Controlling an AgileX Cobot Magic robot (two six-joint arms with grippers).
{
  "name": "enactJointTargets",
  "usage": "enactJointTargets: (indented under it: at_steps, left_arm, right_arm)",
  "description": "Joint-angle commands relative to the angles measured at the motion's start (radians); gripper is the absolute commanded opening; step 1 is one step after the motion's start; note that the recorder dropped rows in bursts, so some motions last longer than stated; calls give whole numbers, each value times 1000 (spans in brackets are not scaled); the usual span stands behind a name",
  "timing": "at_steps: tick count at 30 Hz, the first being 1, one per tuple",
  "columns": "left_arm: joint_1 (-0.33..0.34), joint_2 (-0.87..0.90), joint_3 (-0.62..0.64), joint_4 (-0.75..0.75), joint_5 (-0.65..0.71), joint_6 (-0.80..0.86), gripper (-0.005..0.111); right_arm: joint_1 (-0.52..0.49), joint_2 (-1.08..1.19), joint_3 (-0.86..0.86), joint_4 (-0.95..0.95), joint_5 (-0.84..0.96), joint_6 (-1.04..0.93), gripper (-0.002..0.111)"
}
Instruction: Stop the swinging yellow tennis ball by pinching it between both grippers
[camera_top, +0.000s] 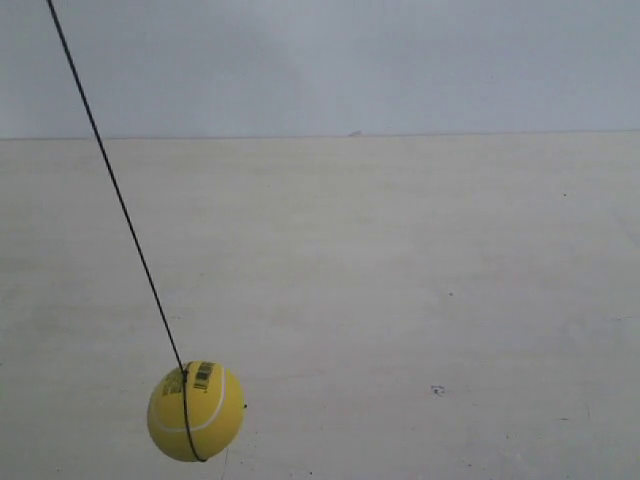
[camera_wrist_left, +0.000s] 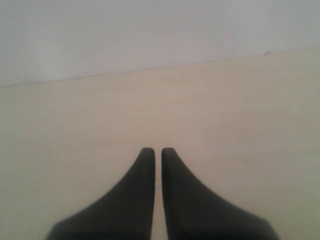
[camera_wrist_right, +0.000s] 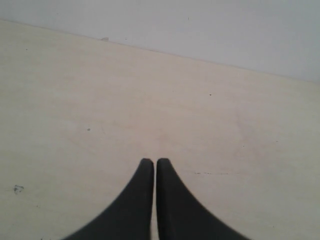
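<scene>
The yellow tennis ball (camera_top: 195, 411) hangs low at the exterior view's left, on a thin black string (camera_top: 112, 186) that slants up to the top left corner. A white seam and a small black label show on it. Neither gripper appears in the exterior view. My left gripper (camera_wrist_left: 158, 150) is shut, its two black wedge jaws nearly touching with nothing between them, over bare tabletop. My right gripper (camera_wrist_right: 155, 161) is likewise shut on nothing. The ball shows in neither wrist view.
A pale cream tabletop (camera_top: 400, 300) fills the scene and ends at a grey-white wall (camera_top: 350, 60). A small dark mark (camera_top: 437, 390) lies on the table at the right; the same mark (camera_wrist_right: 18, 188) shows in the right wrist view.
</scene>
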Motion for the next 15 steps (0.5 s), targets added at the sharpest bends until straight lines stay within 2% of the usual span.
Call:
enactJointTargets:
  at_steps: [1, 5, 15]
  left_arm:
    - [53, -4, 3, -25, 18, 13, 5]
    - [97, -4, 3, -31, 36, 18, 5]
    - [104, -4, 3, -38, 36, 20, 5]
  right_arm:
    - [-2, -4, 0, -1, -6, -3, 0]
    - [-2, -4, 0, -1, -6, -3, 0]
    - [-2, -4, 0, -1, -6, -3, 0]
